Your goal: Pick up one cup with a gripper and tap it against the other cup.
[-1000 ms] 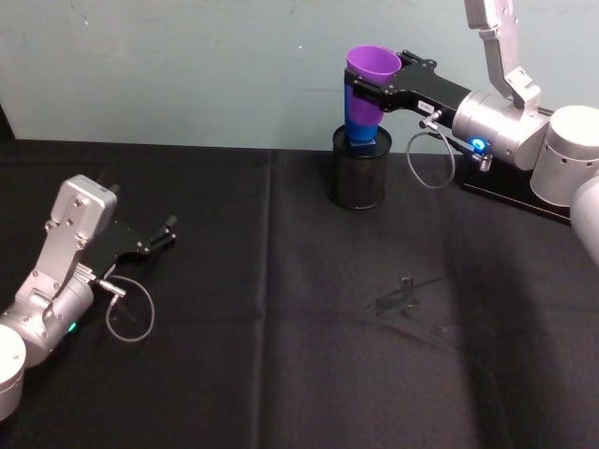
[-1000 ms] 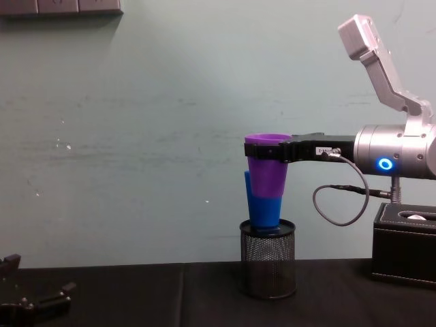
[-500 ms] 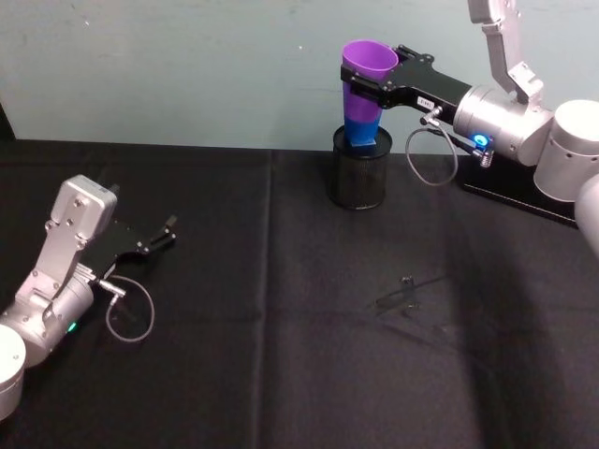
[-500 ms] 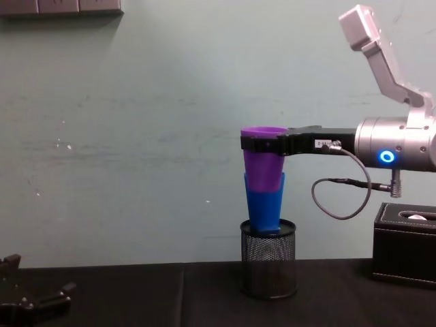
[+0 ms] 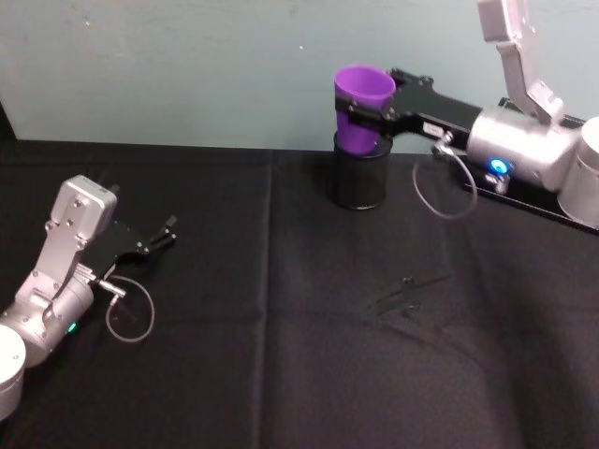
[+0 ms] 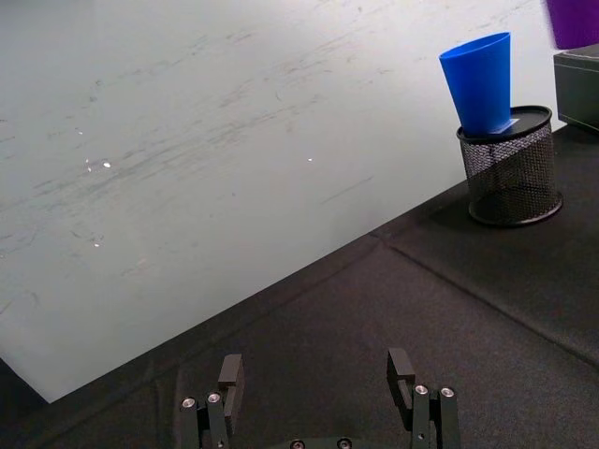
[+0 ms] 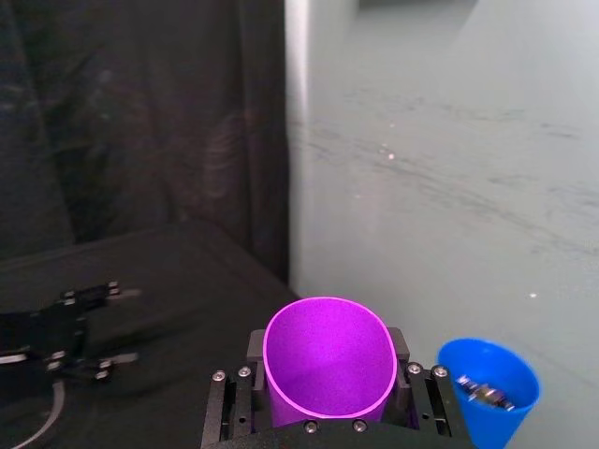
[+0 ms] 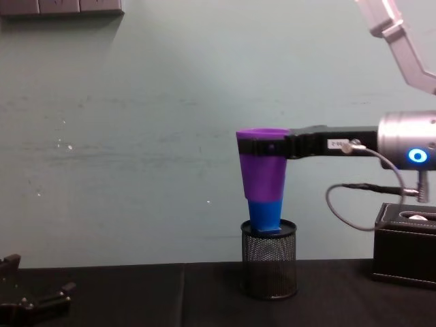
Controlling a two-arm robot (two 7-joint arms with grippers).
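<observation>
My right gripper (image 5: pixel 361 105) is shut on the purple cup (image 5: pixel 362 103) just under its rim and holds it upright in the air. The right wrist view shows the purple cup (image 7: pixel 328 369) clamped between the two fingers, with the blue cup (image 7: pixel 489 398) beside it and apart. The blue cup (image 6: pixel 481 82) stands on an upturned black mesh pen holder (image 6: pixel 511 174) near the back wall. From the chest, the purple cup (image 8: pixel 262 176) hangs in front of the blue cup (image 8: pixel 266 214) and covers its upper half. My left gripper (image 5: pixel 157 240) rests open on the table at the left.
A black box (image 8: pixel 405 240) stands to the right of the mesh holder (image 8: pixel 269 269). A black cloth (image 5: pixel 281 355) covers the table, with a small wrinkle (image 5: pixel 407 295) right of centre. A pale wall runs behind the holder.
My right gripper has drawn the purple cup away from the blue cup and toward me. The blue cup stays on the holder. The left arm has not moved.
</observation>
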